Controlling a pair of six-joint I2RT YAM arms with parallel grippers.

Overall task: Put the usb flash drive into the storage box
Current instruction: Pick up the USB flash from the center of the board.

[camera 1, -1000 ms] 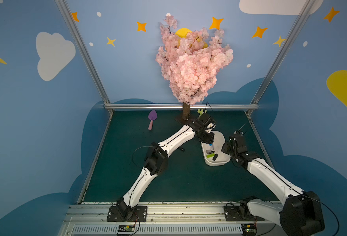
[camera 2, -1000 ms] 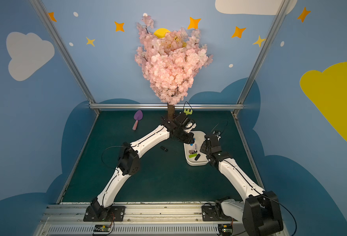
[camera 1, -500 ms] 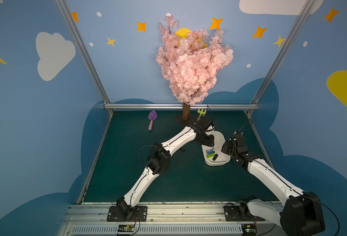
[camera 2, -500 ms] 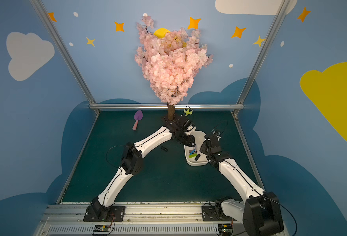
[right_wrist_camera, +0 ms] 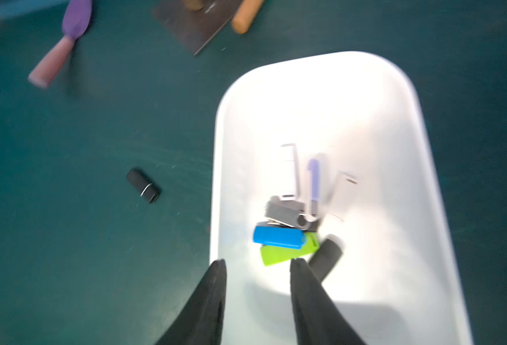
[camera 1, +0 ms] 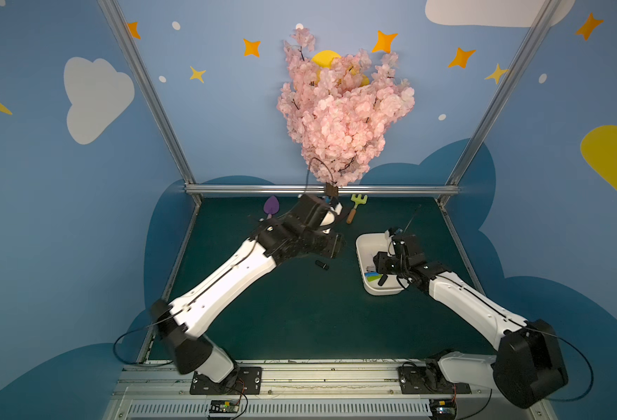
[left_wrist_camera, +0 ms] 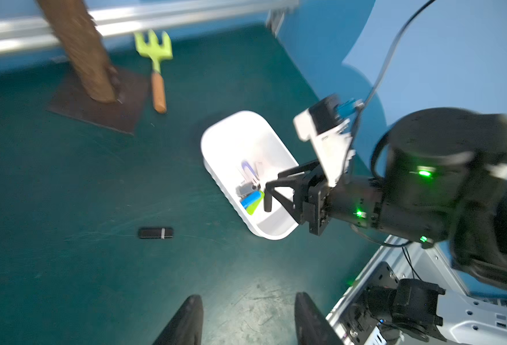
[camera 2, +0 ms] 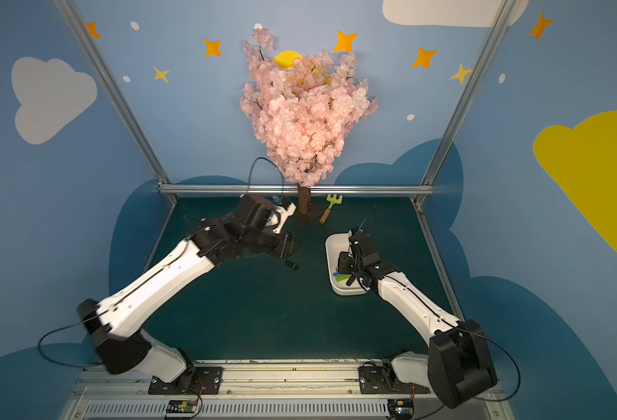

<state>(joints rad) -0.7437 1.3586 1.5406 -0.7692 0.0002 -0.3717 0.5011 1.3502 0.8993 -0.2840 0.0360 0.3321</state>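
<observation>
Pickup stage: a black drive (left_wrist_camera: 156,233) lies beside the box (left_wrist_camera: 231,134). The left tool (left_wrist_camera: 247,298) gapes empty near the drive. The right tool (right_wrist_camera: 257,262) hangs over the box, narrowly parted and empty. Next, the right tool should straddle and pinch the drive.

White arm links (camera 1: 227,280), black joints (camera 1: 528,360), thin black cables (camera 1: 125,349), green lights (left_wrist_camera: 424,172).

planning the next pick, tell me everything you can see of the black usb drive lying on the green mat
The black flash drive is a small oblong stick, matte like plastic, with a thin silvery band near one end. It lies flat on the green mat, outside the white storage box, in front of the open left gripper. Only the mat touches it.
</observation>
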